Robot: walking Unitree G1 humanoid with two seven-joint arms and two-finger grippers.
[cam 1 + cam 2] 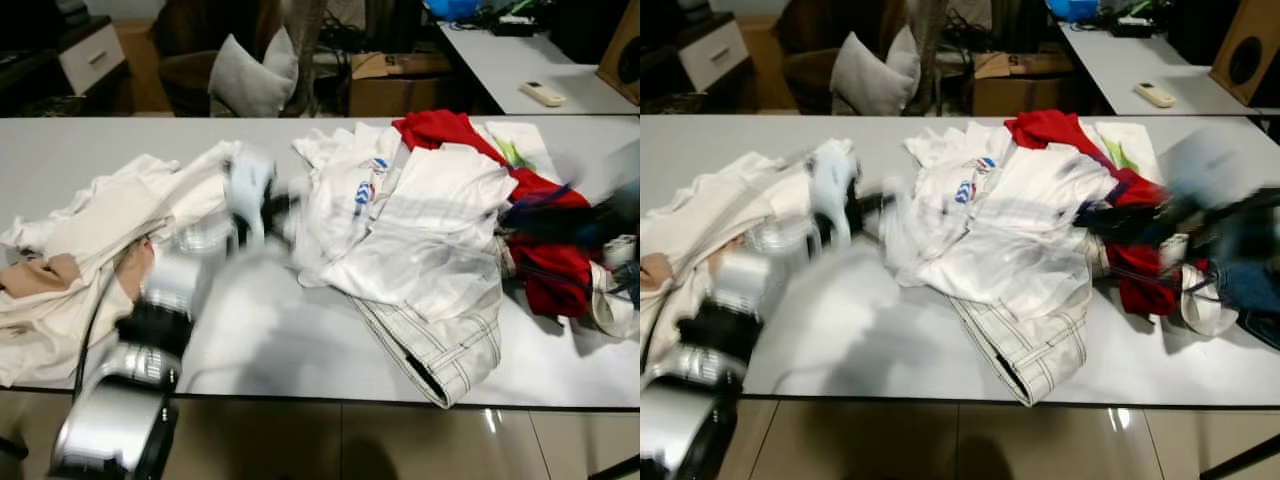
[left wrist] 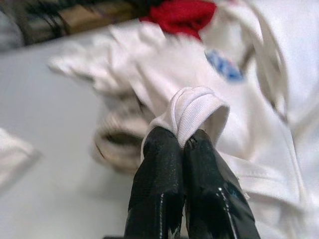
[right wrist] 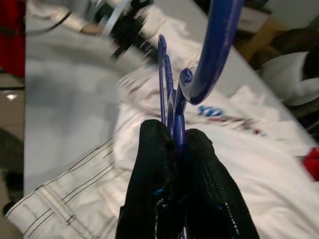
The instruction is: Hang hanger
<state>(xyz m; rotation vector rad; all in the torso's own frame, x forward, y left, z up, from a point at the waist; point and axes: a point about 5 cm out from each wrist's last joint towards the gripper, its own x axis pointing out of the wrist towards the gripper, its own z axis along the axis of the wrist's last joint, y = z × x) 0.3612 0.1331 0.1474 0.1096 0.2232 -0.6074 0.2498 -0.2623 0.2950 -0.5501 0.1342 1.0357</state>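
Blue hanger (image 3: 172, 94) is clamped in the right gripper (image 3: 180, 142), left gripper (image 2: 185, 144) pinches a white garment's (image 2: 194, 107) fold; threading likely not started.

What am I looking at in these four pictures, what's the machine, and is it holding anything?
It is a humanoid robot with two silver arms. The two wide pictures come from its head cameras, looking down at a white table heaped with clothes: a white shirt, a red garment, striped trousers. The other two come from wrist cameras. The left hand pinches a fold of the white shirt. The right hand grips a blue hanger over the pile. Both arms are blurred in the head views.
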